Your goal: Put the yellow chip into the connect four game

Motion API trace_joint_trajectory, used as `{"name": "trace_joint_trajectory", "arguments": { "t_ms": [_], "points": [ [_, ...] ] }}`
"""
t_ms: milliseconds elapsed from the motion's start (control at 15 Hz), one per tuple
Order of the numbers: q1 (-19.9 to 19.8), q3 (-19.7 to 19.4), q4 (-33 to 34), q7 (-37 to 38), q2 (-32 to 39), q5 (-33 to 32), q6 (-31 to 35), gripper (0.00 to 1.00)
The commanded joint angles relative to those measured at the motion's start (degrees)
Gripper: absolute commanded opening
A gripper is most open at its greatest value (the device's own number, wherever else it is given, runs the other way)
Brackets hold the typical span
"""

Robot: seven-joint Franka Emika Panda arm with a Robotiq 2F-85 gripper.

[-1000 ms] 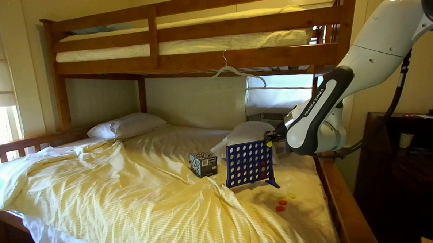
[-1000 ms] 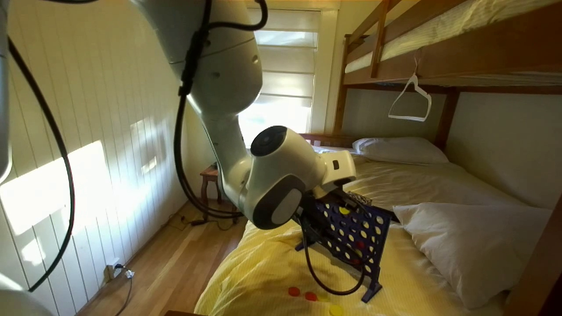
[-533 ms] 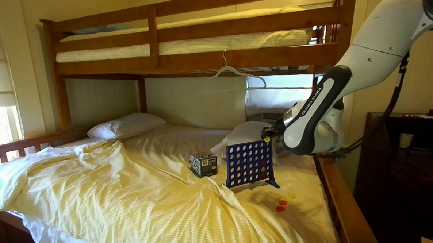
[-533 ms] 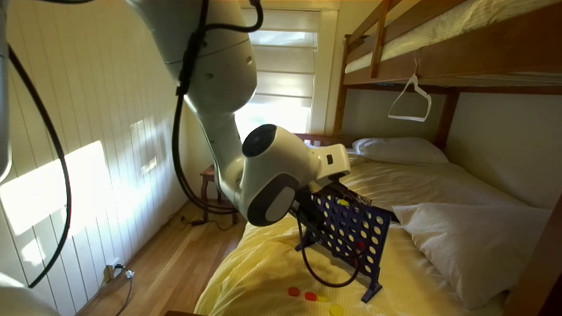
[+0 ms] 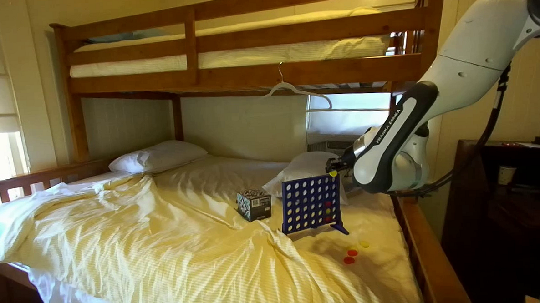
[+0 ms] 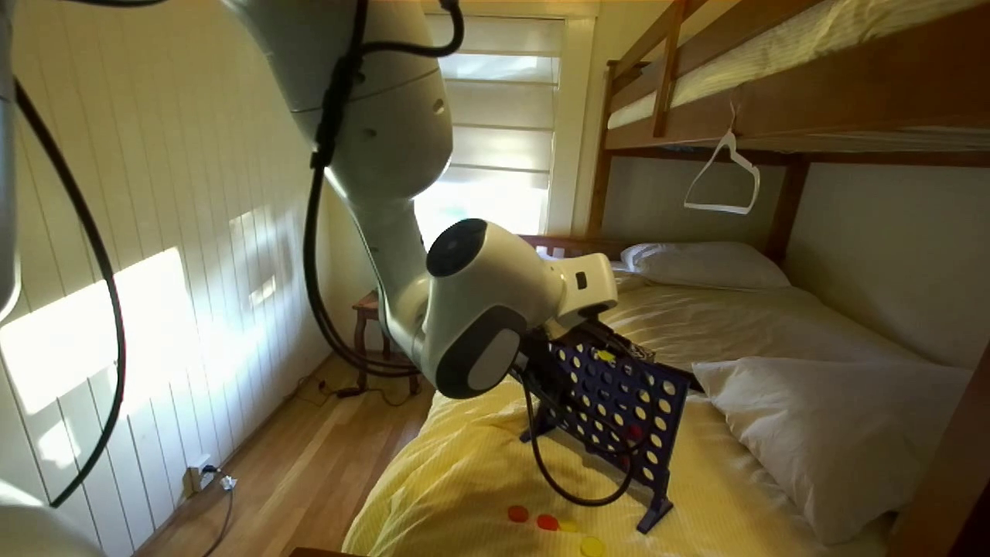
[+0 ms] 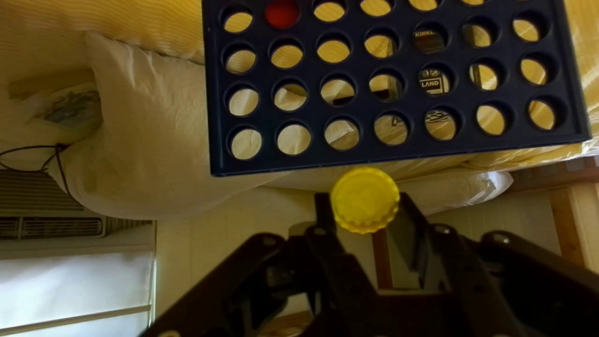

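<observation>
The black two-fingered gripper is closed to the width of a round yellow plastic chip, pinching its opposite edges. In the wrist view the connect four game, an upright dark blue plastic grid with round holes, is at 12 o'clock from the chip (touching or not, I cannot tell). In an exterior view the chip is at 1 o'clock from the game's middle; a dark patterned cube-shaped box stands at 9 o'clock, and flat red discs lie at 5 o'clock on yellow cloth bedding.
</observation>
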Motion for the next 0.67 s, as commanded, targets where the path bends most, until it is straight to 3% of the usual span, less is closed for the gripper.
{"name": "trace_joint_trajectory", "arguments": {
  "t_ms": [0, 133, 200, 467, 533, 600],
  "points": [
    [0.0, 0.0, 0.0, 0.0, 0.0, 0.0, 0.0, 0.35],
    [0.0, 0.0, 0.0, 0.0, 0.0, 0.0, 0.0, 0.35],
    [0.3, -0.2, 0.7, -0.5, 1.0, 1.3, 0.9, 0.1],
    [0.2, -0.2, 2.2, 0.3, 3.2, 1.6, 4.6, 0.1],
    [-4.0, 4.1, 2.7, -0.7, 3.6, 2.0, 6.2, 0.1],
    [-4.8, 4.8, 3.1, -0.2, 4.4, 1.4, 8.1, 0.1]
  ]
}}
